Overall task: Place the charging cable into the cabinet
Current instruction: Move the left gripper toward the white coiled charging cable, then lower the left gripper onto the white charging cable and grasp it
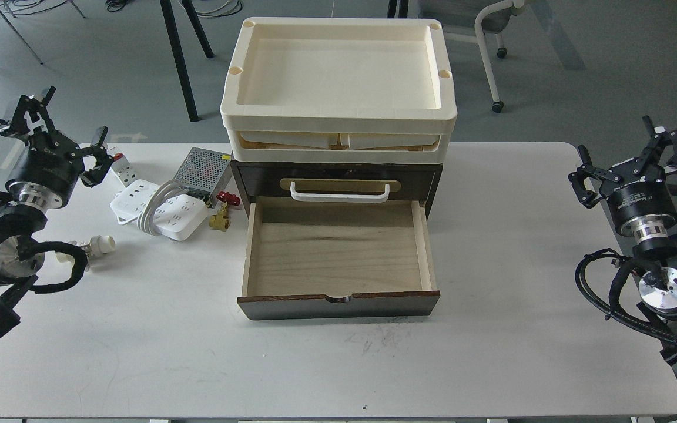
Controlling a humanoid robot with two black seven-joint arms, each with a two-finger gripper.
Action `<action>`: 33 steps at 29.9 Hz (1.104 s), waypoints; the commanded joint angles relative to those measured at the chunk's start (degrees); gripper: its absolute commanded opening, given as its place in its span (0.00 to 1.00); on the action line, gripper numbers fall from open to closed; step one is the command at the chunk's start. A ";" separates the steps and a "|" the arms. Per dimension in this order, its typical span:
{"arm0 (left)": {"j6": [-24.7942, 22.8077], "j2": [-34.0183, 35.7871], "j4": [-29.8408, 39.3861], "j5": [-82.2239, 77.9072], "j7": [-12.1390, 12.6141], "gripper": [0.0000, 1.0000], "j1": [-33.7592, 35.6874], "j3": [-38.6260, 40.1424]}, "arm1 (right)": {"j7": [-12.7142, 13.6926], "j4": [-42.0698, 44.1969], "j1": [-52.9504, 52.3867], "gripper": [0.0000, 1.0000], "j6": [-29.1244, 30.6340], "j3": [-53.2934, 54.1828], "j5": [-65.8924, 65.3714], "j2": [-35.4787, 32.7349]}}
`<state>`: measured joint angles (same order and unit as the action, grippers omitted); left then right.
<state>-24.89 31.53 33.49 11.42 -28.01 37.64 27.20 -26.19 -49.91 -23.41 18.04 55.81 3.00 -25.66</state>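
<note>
The charging cable (162, 209), a white power strip with a thick white cord looped over its middle, lies flat on the table left of the cabinet. The dark brown cabinet (335, 176) stands mid-table with its lower drawer (337, 251) pulled out toward me, pale wood inside and nothing in it. A white bar handle (339, 192) sits on the upper drawer front. My left gripper (56, 132) hovers open at the far left, up and left of the cable. At the far right, my right gripper (626, 155) is open, well away from the cabinet.
Cream plastic trays (338, 120) are stacked on the cabinet. A perforated metal box (202, 170), a brass valve with a red handle (223, 210), a second white power strip with a red switch (123, 168) and a white fitting (96, 245) lie near the cable. Chair and table legs stand behind.
</note>
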 commanded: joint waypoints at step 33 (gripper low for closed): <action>20.92 15.58 17.66 -99.90 0.01 0.93 10.00 -4.51 | -0.44 -0.71 0.12 1.00 -0.64 -0.88 -0.02 0.53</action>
<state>-8.53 47.41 51.32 -76.97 -28.01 48.07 25.27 -26.64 -50.60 -23.29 17.41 54.94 2.99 -25.12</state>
